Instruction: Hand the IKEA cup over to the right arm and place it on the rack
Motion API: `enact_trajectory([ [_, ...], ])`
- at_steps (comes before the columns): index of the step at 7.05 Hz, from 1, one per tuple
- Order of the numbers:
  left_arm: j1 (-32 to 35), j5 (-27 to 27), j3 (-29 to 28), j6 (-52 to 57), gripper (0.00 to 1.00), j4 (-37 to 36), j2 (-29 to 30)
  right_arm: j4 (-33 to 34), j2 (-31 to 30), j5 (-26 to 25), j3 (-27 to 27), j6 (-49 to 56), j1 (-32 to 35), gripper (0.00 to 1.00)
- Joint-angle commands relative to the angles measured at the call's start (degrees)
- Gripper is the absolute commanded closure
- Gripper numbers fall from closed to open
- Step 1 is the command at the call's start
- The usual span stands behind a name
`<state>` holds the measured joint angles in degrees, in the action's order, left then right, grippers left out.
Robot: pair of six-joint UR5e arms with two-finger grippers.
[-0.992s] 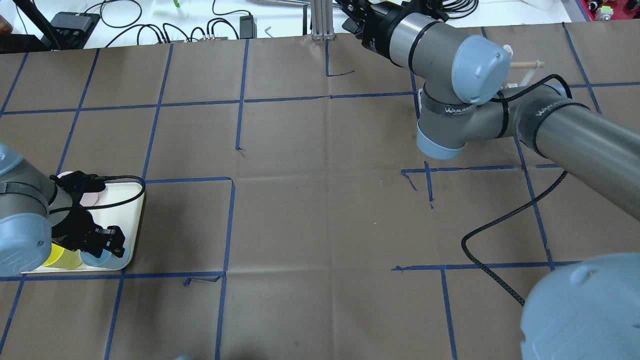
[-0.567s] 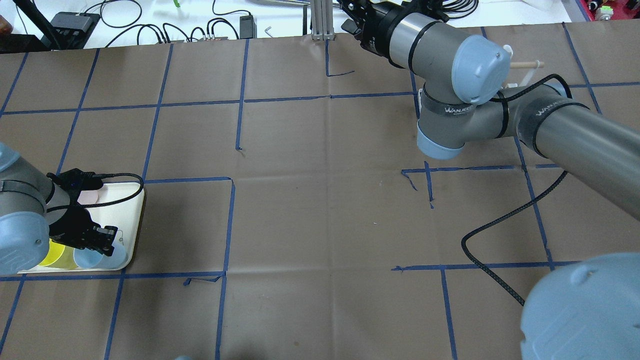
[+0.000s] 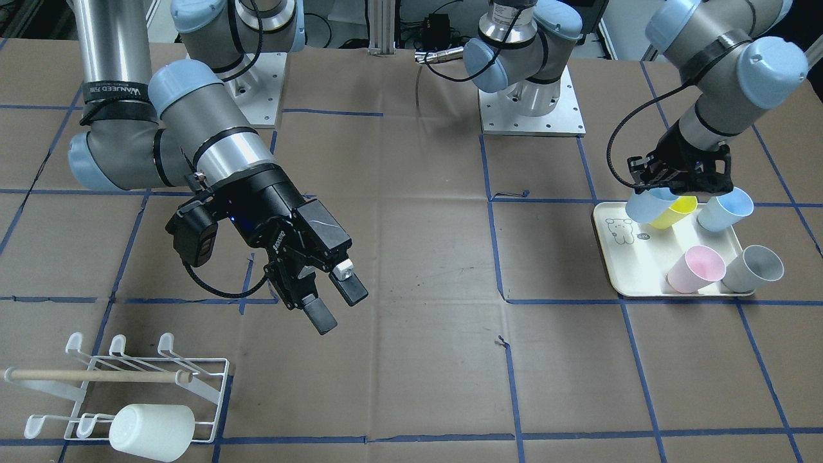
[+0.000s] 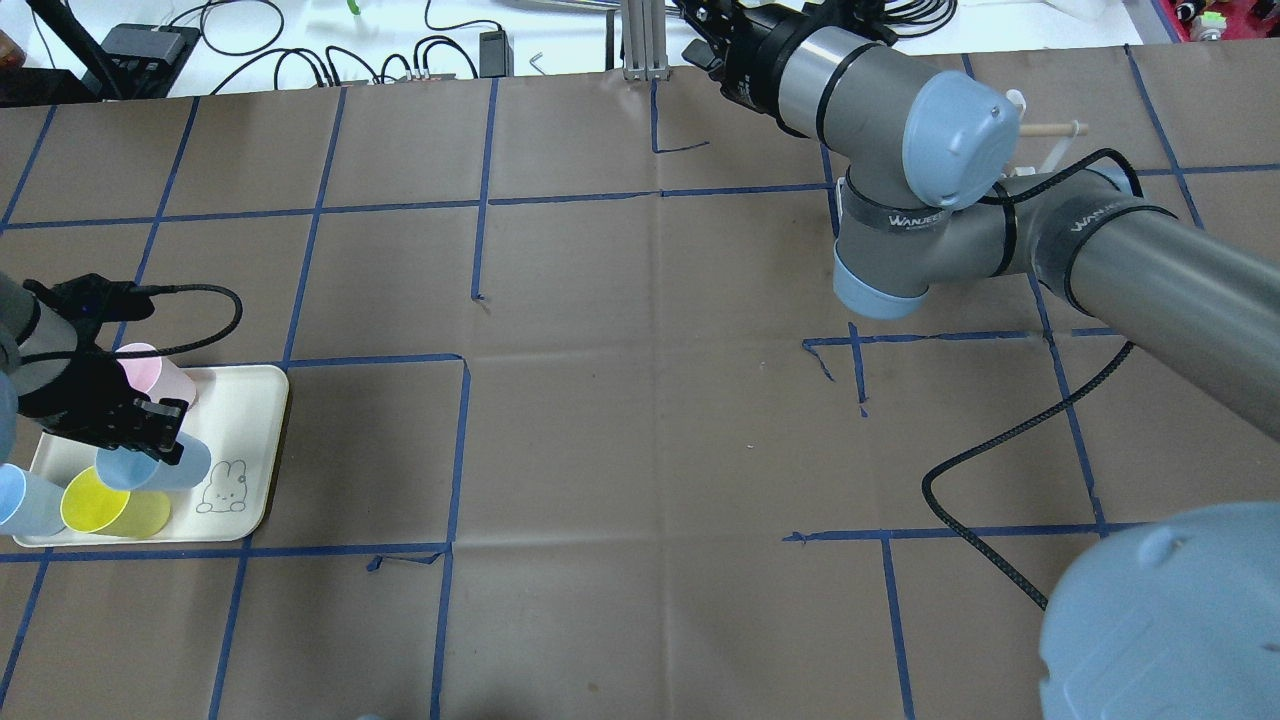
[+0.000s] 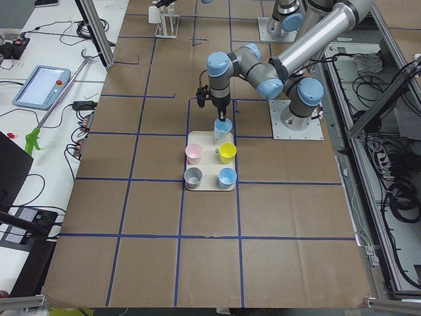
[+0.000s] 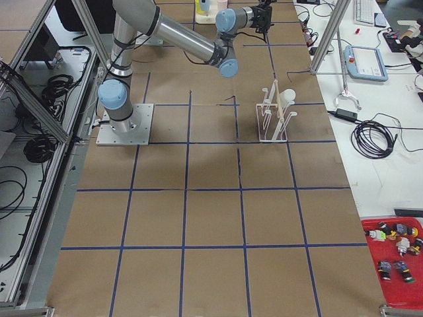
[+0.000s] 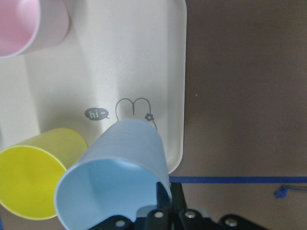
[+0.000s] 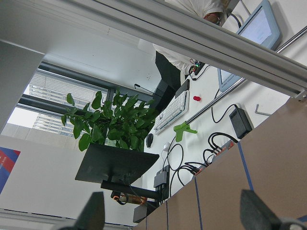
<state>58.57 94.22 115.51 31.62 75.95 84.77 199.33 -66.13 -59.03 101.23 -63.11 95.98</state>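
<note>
My left gripper point(image 3: 669, 191) is shut on the rim of a light-blue cup point(image 3: 645, 206) and holds it tilted above the cream tray point(image 3: 633, 273). From overhead the gripper point(image 4: 140, 440) and held cup point(image 4: 165, 465) hang over the tray's middle. The left wrist view shows the cup point(image 7: 115, 182) with its mouth toward the camera. My right gripper point(image 3: 328, 297) is open and empty, high above the table near the white wire rack point(image 3: 122, 386). Its fingertips point(image 8: 96, 211) stand wide apart.
On the tray lie a yellow cup point(image 3: 672, 212), another blue cup point(image 3: 723, 211), a pink cup point(image 3: 694, 269) and a grey cup point(image 3: 752, 269). A white cup point(image 3: 151, 431) sits on the rack's front row. A black cable point(image 4: 1000, 450) trails over the table.
My left gripper has risen from the tray's near corner with the blue cup in it and moved left in the overhead view, uncovering the bear drawing. The right arm has not moved.
</note>
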Motion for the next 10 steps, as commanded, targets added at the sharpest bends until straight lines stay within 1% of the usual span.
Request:
enact_trajectory([
  [1,2.8,-0.4,-16.4,-1.4,1.00,15.7,1.4,0.0,0.1,0.0,0.0,0.1,-0.1,0.00],
  [2,3.0,-0.6,-20.0,-1.3,1.00,16.3,3.2,0.0,0.1,0.0,0.0,0.0,-0.1,0.00],
  [3,3.4,-2.3,-21.6,-0.9,1.00,15.7,4.3,0.0,0.1,0.0,0.0,0.1,-0.1,0.00],
  [4,3.8,-9.8,-22.0,-0.8,1.00,13.9,3.8,0.0,0.1,0.0,-0.1,0.0,-0.2,0.00],
  [5,4.1,-17.1,-22.1,0.9,1.00,9.3,3.5,0.0,0.2,0.0,0.0,0.1,-0.4,0.00],
  [6,4.1,-26.4,-20.8,1.4,1.00,1.5,3.6,0.0,0.2,-0.1,0.0,0.1,-0.6,0.00],
  [7,4.2,-37.4,-19.6,1.5,1.00,-6.5,4.3,-0.2,0.2,-0.5,0.0,0.1,-0.8,0.00],
  [8,4.4,-43.9,-18.1,1.5,1.00,-12.3,5.0,-0.7,-0.1,-0.6,0.2,0.0,-0.8,0.00],
  [9,5.7,-49.9,-15.5,2.6,1.00,-20.5,6.0,-0.8,-0.7,-0.6,1.2,-0.1,-0.9,0.00],
  [10,7.4,-54.2,-12.4,2.9,1.00,-30.2,7.7,-0.7,-1.5,-0.9,3.4,-3.7,-1.2,0.00],
])
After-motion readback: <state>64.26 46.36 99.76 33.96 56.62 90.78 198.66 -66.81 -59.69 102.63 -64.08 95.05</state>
